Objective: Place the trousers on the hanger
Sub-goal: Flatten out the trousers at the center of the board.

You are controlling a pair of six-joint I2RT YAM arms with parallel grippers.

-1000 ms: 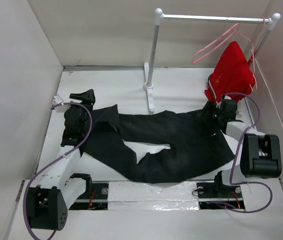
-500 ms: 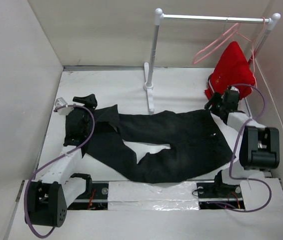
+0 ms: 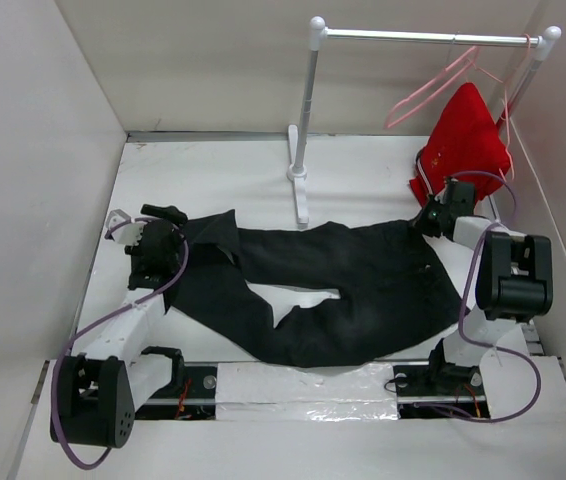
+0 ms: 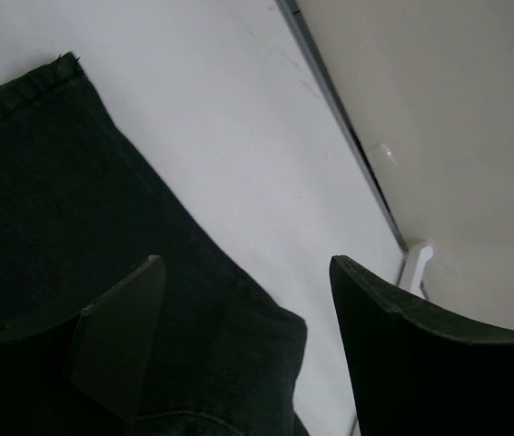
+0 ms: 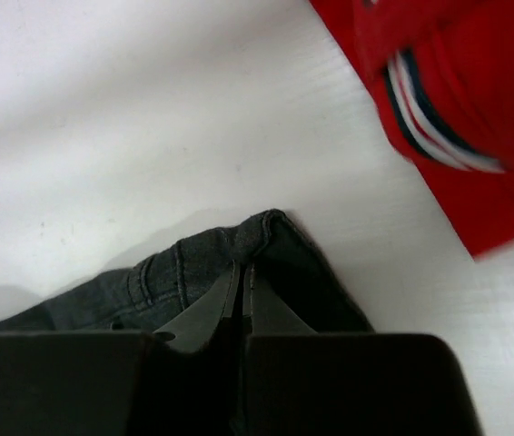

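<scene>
White worktop (image 3: 363,165), walled in: I'm taking hold of the trousers (image 3: 343,290) for the lift.
They lie flat across the middle, waist toward the right edge. My right pincer (image 5: 242,277) is clamped on the waistband corner. The left pincer (image 4: 248,272) gapes wide astride a leg's edge, holding nothing. Next, I judge, the left must close on cloth, then both carry it to the hanger (image 3: 400,108) on the rail (image 3: 413,36) at the far right corner.
</scene>
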